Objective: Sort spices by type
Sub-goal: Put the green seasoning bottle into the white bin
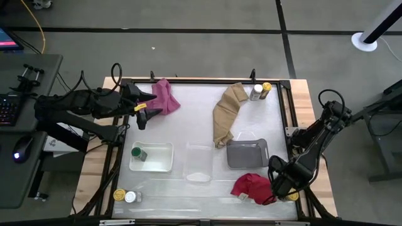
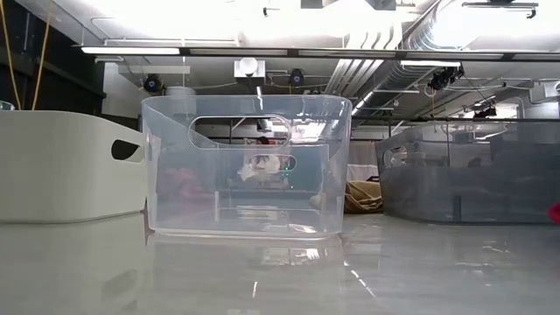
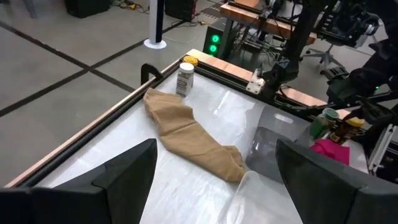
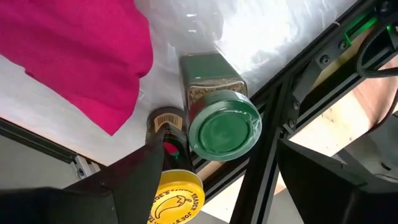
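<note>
My right gripper [image 1: 280, 187] hovers open over the table's near right corner, beside the red cloth [image 1: 250, 186]. In the right wrist view a green-lidded jar [image 4: 223, 129] and a yellow-lidded amber jar [image 4: 173, 195] stand below it, between the fingers. My left gripper [image 1: 149, 105] waits open near the far left, next to the pink cloth [image 1: 166, 96]. Another green-lidded jar [image 1: 138, 152] stands in the white tray [image 1: 160, 164]. A white-lidded jar [image 1: 255, 93] and a yellow-lidded one [image 1: 266, 87] stand at the far right. Two more jars [image 1: 125, 196] stand at the near left corner.
A clear tray [image 1: 200, 164] sits mid-table and a grey tray [image 1: 247, 153] to its right. The tan cloth [image 1: 226, 114] lies from the far right jars toward the grey tray. A black frame rail [image 4: 273, 124] runs close behind the corner jars.
</note>
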Motion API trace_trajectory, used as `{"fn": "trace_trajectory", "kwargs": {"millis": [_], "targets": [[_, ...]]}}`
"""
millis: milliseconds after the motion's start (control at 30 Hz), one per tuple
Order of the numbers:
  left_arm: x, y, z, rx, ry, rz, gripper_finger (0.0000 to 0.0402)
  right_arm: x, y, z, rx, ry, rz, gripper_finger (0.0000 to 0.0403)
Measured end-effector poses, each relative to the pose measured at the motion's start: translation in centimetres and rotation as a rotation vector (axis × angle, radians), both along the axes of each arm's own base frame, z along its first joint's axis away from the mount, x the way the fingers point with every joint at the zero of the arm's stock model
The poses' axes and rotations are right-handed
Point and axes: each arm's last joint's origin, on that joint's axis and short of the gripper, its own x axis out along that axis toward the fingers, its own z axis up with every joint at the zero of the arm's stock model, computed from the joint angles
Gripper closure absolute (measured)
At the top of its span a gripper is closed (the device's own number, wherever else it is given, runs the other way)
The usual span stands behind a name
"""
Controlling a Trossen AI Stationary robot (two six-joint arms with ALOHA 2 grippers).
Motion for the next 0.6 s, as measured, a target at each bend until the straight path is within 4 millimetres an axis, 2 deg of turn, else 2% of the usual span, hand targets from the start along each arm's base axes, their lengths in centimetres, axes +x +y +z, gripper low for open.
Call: {"fn": "trace_trajectory", "kwargs": {"millis": [167, 400, 600], "targets": [[0.0, 0.0, 0.0, -0.012, -0.003, -0.006, 0.0088, 0.0, 0.0, 0.0, -0.004, 0.004, 0.000, 0.0096], [0.0, 0.0, 0.0, -0.012, -0.004, -0.006, 0.0088, -0.4, -0.6, -1.9, 0.002, 0.070, 0.016, 0.0096], [0.1, 0.0, 0.1, -0.014, -0.018, -0.006, 0.0088, -0.8, -1.4, -2.4, 0.033, 0.015, 0.015, 0.0096]]}}
